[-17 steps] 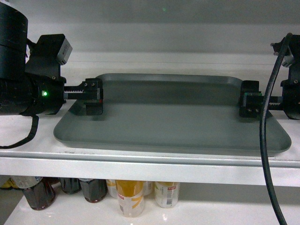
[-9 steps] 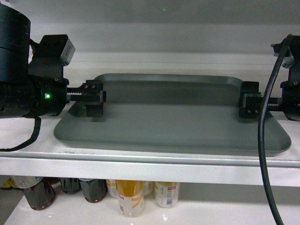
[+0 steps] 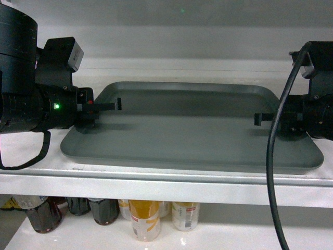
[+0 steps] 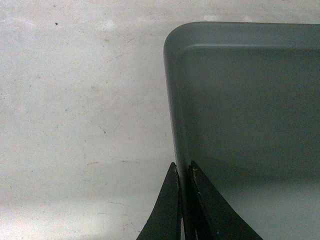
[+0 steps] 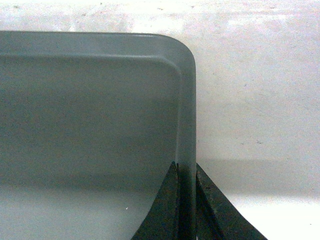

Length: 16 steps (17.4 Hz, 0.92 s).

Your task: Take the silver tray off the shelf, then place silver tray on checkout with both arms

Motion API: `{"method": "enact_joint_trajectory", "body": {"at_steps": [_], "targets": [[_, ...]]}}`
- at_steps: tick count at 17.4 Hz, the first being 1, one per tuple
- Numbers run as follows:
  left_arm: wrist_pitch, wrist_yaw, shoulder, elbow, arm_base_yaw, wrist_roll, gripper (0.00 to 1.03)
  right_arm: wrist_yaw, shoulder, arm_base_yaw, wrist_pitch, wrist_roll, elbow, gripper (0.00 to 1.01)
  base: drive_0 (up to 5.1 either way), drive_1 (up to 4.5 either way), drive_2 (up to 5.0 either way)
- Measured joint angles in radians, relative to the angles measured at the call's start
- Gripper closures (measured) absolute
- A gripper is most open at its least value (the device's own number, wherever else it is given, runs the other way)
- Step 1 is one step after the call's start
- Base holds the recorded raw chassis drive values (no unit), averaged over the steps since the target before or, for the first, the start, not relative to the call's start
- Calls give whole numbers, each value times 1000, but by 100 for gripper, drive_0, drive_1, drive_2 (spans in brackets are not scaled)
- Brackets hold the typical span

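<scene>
Grip newly set: left tool and right tool, earlier open at dull grey rectangular metal tray, now closed, each clenched on rim between its jaws. Tray still flat on white metal shelf. Lift likely next.

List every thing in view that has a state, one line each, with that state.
silver tray: flat on the shelf, not yet lifted, pinched at both short rims.
left claw: shut on the silver tray's left rim.
right claw: shut on the silver tray's right rim.
shelf: bears the silver tray.
bottles: upright on the board below.
</scene>
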Motion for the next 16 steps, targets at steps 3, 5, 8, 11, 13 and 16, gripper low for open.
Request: {"method": "enact_joint_trajectory", "body": {"at_steps": [3, 5, 8, 11, 13, 16], "targets": [[9, 0, -8, -13, -7, -33, 100, 12, -3, 0, 19, 30, -8, 98, 0, 0, 0], [6, -2, -15, -19, -14, -37, 100, 19, -13, 0, 18, 29, -14, 98, 0, 0, 0], [-16, -13, -43, -34, -33, -43, 100, 24, -39, -4, 7, 22, -35, 98, 0, 0, 0], [-58, -30, -85, -44, -58, -43, 100, 28, -115, -14, -32, 12, -58, 98, 0, 0, 0], [-80, -34, -127, -50, -66, -43, 100, 25, -174, -19, -63, 10, -67, 98, 0, 0, 0], [-129, -42, -203, -51, -68, -42, 100, 21, -259, -19, -113, 12, -70, 98, 0, 0, 0]]}}
